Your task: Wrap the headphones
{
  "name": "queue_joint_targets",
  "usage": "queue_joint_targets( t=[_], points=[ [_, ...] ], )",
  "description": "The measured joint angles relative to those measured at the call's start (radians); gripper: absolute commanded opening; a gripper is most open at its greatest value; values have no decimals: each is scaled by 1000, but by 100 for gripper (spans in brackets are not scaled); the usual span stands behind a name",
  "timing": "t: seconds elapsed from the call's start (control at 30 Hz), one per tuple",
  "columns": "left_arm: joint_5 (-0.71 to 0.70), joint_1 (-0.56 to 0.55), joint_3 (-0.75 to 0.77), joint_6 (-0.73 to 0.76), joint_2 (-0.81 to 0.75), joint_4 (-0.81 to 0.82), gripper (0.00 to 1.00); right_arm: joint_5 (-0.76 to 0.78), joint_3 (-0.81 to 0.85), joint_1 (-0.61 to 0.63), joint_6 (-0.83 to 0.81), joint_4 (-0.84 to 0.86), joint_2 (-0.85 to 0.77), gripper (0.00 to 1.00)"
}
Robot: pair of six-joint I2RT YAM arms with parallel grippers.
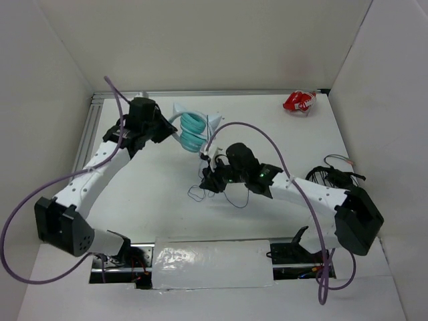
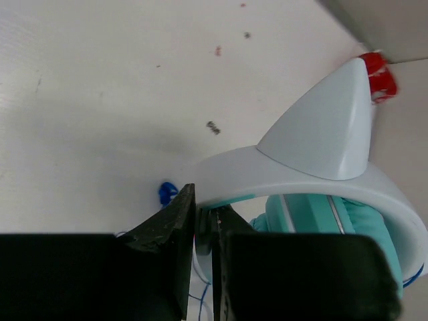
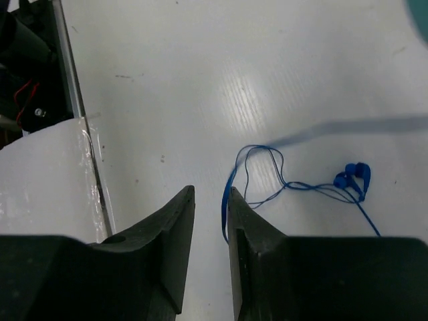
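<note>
Pinching the white headband [image 2: 294, 177] of the headphones [image 1: 192, 131], the left gripper [image 2: 204, 214] is clamped tight on its edge, and the headphones sit well to the left of the small red and white object [image 1: 299, 101]. The right gripper [image 3: 210, 200], also left of that object and nearer, has its jaws a narrow slit apart, gripping nothing, with the thin blue cord [image 3: 267, 164] running to the gap's edge

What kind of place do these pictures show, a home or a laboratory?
Probably a laboratory robot test cell: plain white panels wall in the white table, an aluminium frame rail runs along its far edge, and purple cables loop above it.
</note>
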Motion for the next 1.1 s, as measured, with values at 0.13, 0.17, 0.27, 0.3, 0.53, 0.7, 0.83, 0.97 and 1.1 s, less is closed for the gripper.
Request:
queue_joint_targets(
  t=[0.13,0.17,0.27,0.3,0.53,0.7,0.83,0.97,1.1],
  points=[
    [37,0,-56,-20,-131,82,0,25,-116,31,-10,198,-72,39],
    [49,0,-72,-21,-161,101,0,33,-136,31,-9,254,-77,40],
    [84,-1,-103,-22,-220,127,0,67,-209,31,2,436,-78,43],
    [93,-1,-112,-22,-237,134,0,80,-245,31,11,513,-76,45],
    [150,2,-138,-10,-330,161,0,158,-315,23,57,812,47,36],
    [309,14,-151,42,-371,242,0,101,-315,-55,166,970,184,2],
    [499,33,-153,124,-372,309,0,3,-311,-196,270,1017,219,0],
    [671,60,-146,244,-315,334,0,-111,-260,-301,308,1020,205,0],
    [766,64,-144,356,-241,325,0,-175,-229,-377,308,924,153,0]
  ],
)
